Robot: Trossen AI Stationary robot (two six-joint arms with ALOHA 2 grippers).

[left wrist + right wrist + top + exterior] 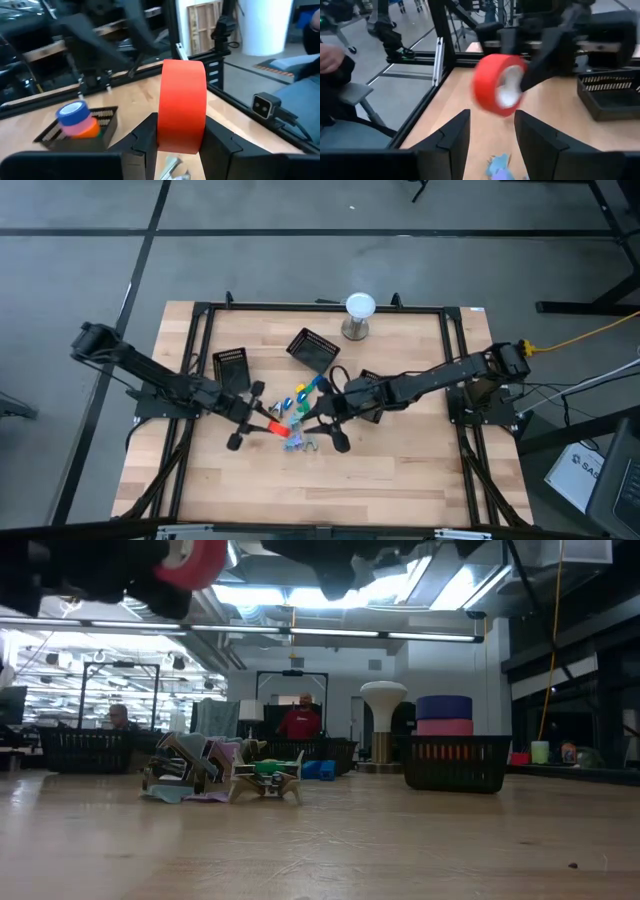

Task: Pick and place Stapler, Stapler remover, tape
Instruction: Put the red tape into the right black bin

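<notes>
— What is the left gripper (181, 145) doing?
— Its fingers are clamped on a red tape roll (182, 105), held above the table (400, 470) by the small pile of items (296, 420).
— And the right gripper (492, 137)?
— Spread open, holding nothing, facing that roll. The pile is too small to sort out; one basket (75, 132) holds more rolls.

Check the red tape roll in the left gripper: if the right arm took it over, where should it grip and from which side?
A judgement: grip the red ring-shaped tape roll across its two flat faces. The left gripper already clamps those faces near one edge, so the edge facing the open right gripper is free. Come in level, from that arm's side.
</notes>
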